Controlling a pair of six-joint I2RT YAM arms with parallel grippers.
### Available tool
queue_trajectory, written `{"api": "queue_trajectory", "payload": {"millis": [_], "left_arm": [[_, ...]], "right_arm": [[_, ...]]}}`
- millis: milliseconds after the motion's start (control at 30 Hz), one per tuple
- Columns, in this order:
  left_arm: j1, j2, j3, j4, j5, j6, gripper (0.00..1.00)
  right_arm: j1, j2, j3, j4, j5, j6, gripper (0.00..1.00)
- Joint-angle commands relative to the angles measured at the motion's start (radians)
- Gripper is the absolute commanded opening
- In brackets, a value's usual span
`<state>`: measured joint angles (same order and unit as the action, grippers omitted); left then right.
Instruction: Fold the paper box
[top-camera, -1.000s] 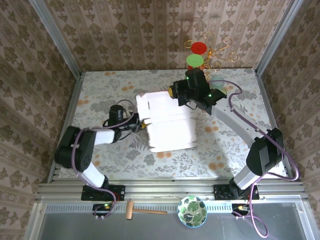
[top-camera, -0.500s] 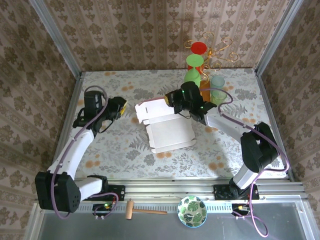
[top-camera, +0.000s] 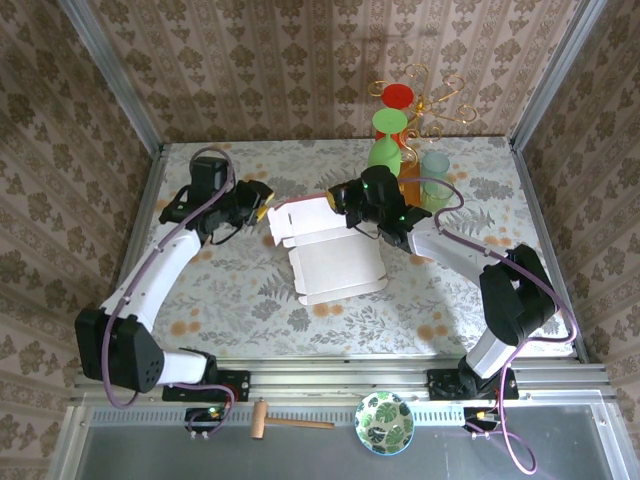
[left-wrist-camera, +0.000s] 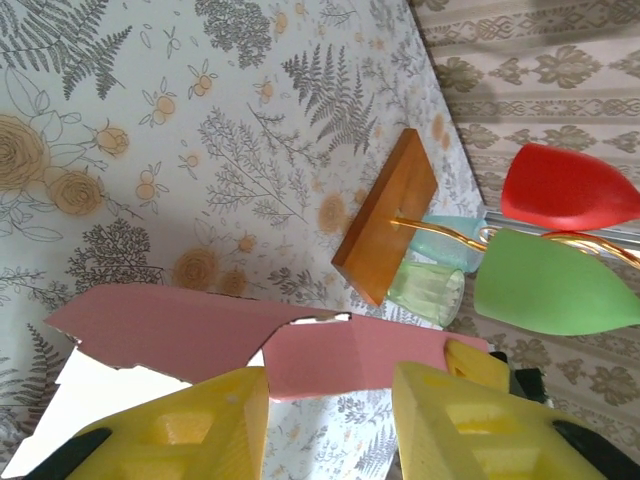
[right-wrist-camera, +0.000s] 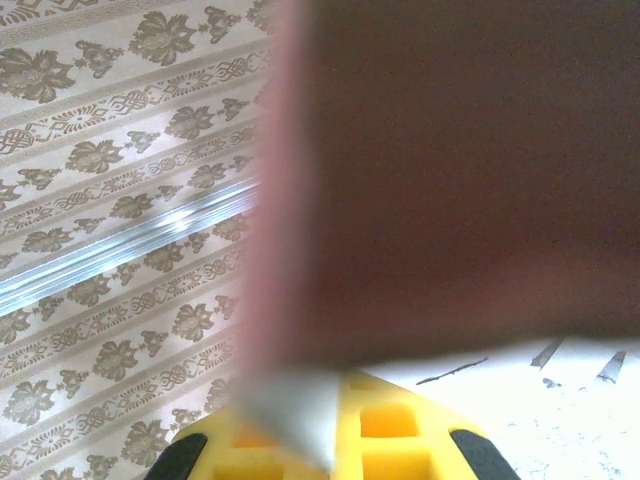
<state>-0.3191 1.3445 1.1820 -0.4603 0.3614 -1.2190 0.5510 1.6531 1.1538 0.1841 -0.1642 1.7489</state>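
The big table (top-camera: 200, 300) has flowers and leaves printed all over its top. The paper box (top-camera: 338, 262) lies near the middle of the table, a bit toward the far edge. Its white inside faces up, and a pink flap stands up along its far side. The right arm (top-camera: 460, 255) reaches in from the near right corner. The right gripper (top-camera: 347, 200) is pinched tight on that pink flap. In the right wrist view the flap is a big blurry pink shape right over the yellow fingers (right-wrist-camera: 400, 440). The left arm (top-camera: 160, 270) comes from the near left corner. The left gripper (top-camera: 262, 203) is just beside the box's far left corner. Its two yellow fingers (left-wrist-camera: 190, 425) are apart, with nothing squeezed between them. A brown wooden block (left-wrist-camera: 388, 230) sits by the far edge. It holds a gold wire stand (left-wrist-camera: 430, 226) with a red cup (left-wrist-camera: 570, 185) and a green cup (left-wrist-camera: 555, 285). Past the near edge, on the metal rail (top-camera: 300, 385), are a leafy bowl (top-camera: 385, 422) and a small wooden hammer (top-camera: 285, 423).
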Motion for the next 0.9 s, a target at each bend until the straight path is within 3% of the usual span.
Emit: {"api": "queue_trajectory", "payload": {"millis": [0,867], "left_arm": [[-0.028,0.030,0.052,-0.017,-0.002,0.018,0.38],[-0.082,0.127,0.090,0.001,0.017,0.032,0.39]], "right_arm": [[0.006,-0.013,-0.008,0.013,0.025,-0.013,0.00],[0.017,-0.009,-0.021,0.042,0.015,0.007,0.00]]}}
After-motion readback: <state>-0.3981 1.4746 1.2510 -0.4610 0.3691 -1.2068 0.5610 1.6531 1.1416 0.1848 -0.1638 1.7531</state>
